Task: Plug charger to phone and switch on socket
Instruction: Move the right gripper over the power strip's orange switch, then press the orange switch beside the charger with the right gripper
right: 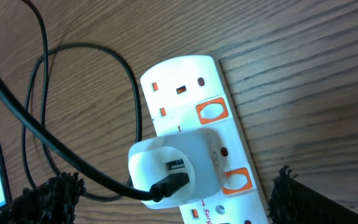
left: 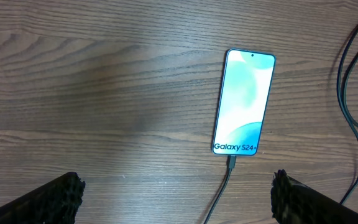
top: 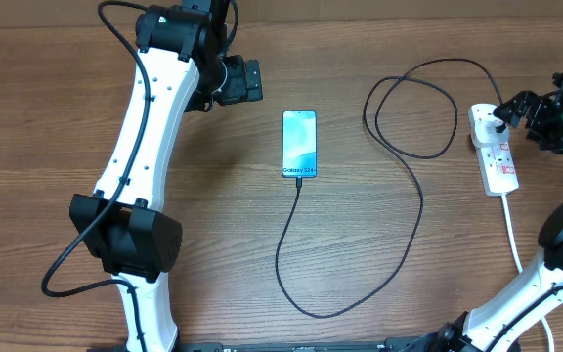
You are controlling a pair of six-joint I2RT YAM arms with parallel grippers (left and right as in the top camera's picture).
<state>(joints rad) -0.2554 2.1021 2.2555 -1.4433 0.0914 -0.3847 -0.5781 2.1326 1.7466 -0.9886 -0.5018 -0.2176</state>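
The phone [top: 299, 144] lies flat mid-table, its blue screen lit; it also shows in the left wrist view [left: 243, 102]. The black charger cable [top: 360, 284] is plugged into the phone's near end [left: 230, 163] and loops right to a white adapter [right: 173, 168] seated in the white power strip [top: 497, 156], which also shows in the right wrist view [right: 185, 93]. My left gripper [left: 176, 199] is open and empty, above the table just left of the phone. My right gripper [right: 173, 199] is open, straddling the adapter and strip.
The strip's thick white cord [top: 512, 230] runs toward the front right. Cable loops [top: 413, 108] lie between phone and strip. Orange-framed switches [right: 211, 111] sit on the strip's right side.
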